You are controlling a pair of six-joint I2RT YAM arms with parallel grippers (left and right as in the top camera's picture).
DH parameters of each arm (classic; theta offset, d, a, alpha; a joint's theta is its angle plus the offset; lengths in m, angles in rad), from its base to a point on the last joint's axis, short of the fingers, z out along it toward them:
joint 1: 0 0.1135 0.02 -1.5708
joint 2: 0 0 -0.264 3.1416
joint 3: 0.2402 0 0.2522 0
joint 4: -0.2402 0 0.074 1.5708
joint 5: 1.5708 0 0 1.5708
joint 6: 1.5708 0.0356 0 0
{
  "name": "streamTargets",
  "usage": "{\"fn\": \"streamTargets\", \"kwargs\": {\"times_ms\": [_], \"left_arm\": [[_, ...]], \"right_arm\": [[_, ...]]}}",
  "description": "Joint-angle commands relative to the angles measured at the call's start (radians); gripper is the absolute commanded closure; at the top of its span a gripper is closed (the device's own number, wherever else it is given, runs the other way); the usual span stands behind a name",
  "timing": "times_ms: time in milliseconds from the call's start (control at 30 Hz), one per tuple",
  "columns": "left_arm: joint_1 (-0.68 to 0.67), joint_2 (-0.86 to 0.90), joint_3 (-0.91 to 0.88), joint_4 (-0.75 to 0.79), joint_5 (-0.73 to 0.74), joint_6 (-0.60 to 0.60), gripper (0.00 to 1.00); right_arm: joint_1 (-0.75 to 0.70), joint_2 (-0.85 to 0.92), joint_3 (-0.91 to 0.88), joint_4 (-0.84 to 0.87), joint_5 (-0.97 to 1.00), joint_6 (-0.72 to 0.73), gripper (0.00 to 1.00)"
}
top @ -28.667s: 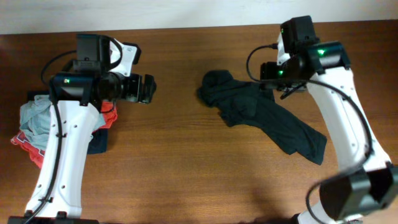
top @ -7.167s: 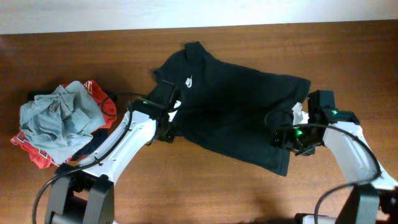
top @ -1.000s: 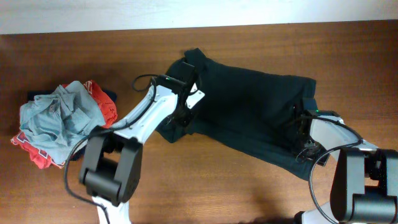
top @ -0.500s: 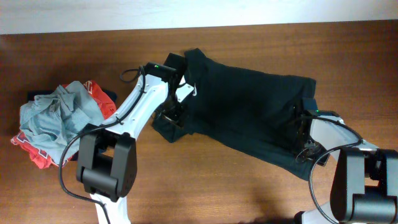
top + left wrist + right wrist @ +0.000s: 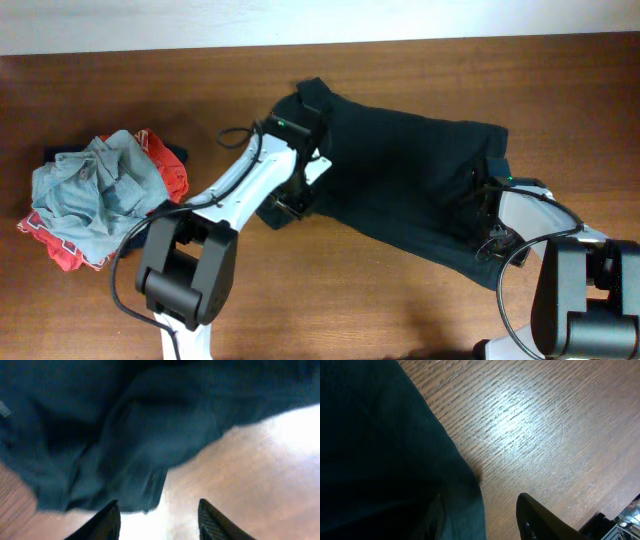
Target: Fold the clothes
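Swung back over the black T-shirt [image 5: 400, 185], our left hand [image 5: 157, 505] hovers with jaws apart at its left hem. Our right hand [image 5: 479, 499] sits at its right hem, grip unclear. We judge the cloth soft and limp, best pinched at its corners.

The white, black-jointed left arm [image 5: 245, 180] stretches diagonally forward and inward, its black two-finger left gripper [image 5: 157, 519] pointing down with fingers parted, while the white right arm [image 5: 525, 205] is folded low, its black right gripper [image 5: 482, 520] likewise spread.
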Motion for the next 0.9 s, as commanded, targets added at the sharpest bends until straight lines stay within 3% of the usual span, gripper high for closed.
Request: {"fn": "streamTargets", "kwargs": {"times_ms": [0, 100, 267, 433, 700, 867], "left_arm": [[-0.006, -0.006, -0.064, 0.066, -0.035, 0.007, 0.56], [-0.005, -0.005, -0.092, 0.099, -0.042, 0.006, 0.63], [-0.01, -0.006, -0.092, 0.098, -0.042, 0.006, 0.99], [-0.011, -0.008, -0.06, 0.064, -0.045, 0.006, 0.99], [-0.011, -0.023, 0.174, -0.201, -0.043, 0.009, 1.0], [-0.011, -0.021, 0.219, -0.09, -0.041, 0.018, 1.0]], "right_arm": [[-0.003, 0.016, -0.008, 0.029, -0.063, 0.014, 0.48], [-0.003, 0.016, -0.008, 0.029, -0.063, 0.014, 0.48], [-0.003, 0.016, -0.008, 0.03, -0.063, 0.015, 0.48], [-0.003, 0.016, -0.008, 0.03, -0.063, 0.015, 0.48], [-0.003, 0.016, -0.008, 0.031, -0.063, 0.015, 0.48], [-0.003, 0.016, -0.008, 0.03, -0.063, 0.015, 0.48]]}}
